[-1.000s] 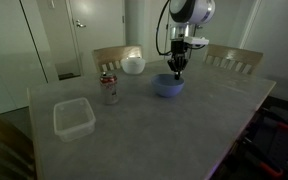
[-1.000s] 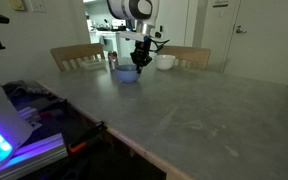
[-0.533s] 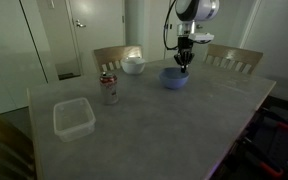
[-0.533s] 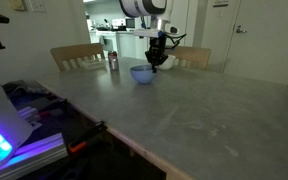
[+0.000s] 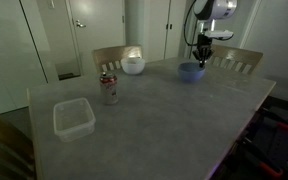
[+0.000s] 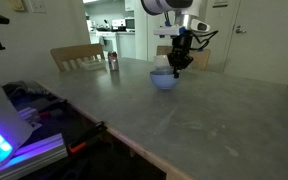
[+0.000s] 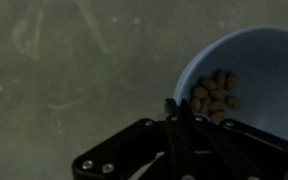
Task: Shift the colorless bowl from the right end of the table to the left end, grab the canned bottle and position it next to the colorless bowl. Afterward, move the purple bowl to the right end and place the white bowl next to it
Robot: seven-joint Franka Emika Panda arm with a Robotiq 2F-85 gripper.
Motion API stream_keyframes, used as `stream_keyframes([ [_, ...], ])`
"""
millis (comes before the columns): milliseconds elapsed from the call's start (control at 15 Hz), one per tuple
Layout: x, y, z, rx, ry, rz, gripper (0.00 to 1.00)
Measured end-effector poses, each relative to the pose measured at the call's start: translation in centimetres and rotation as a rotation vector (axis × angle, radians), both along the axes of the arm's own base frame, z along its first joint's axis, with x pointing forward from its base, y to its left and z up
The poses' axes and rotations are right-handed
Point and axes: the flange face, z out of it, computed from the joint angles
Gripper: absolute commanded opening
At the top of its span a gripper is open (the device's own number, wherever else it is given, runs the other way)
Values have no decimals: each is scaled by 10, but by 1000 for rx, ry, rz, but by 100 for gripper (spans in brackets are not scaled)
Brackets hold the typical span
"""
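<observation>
Progress looks to be past the halfway mark, judging by how things lie; the shallow, squarish clear plastic container (image 5: pixel 72 118) sits at one end of the matte grey counter (image 5: pixel 164 125), and the small silver metal can (image 5: pixel 109 88) with red markings stands near it, apart from it and towards the far edge; those two steps read as done, though the can is near the container rather than close against it.

The step in hand is the third; the gripper (image 5: pixel 202 61) hangs over the round, opaque blue-purple bowl (image 5: pixel 189 73), which lies well towards the opposite end of the counter, close to the far edge and in front of a wooden chair (image 5: pixel 236 60); in the wrist view the fingers (image 7: pixel 174 112) are pressed together on the near rim of the purple bowl (image 7: pixel 259 55), so the grip is a thin pinch on the wall; small tan pieces (image 7: pixel 216 92) lie in the bottom of it; whether the bowl rests on the counter or hangs just above it cannot be told from either exterior view (image 6: pixel 164 81).

What is left, as I judge it: setting the purple bowl down at that end and letting go; then fetching the small round opaque white bowl (image 5: pixel 133 64), which stands by the far edge near the can and well apart from the purple bowl; it must end beside the purple bowl; that last step is not yet begun.
</observation>
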Motion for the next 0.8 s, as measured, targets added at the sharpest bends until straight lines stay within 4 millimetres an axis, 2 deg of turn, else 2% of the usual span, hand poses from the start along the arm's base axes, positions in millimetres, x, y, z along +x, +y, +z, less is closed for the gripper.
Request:
stream_keyframes([
  [400, -43, -89, -3, -37, 2, -354, 1],
  [800, -68, -145, 1, 10, -139, -665, 1],
])
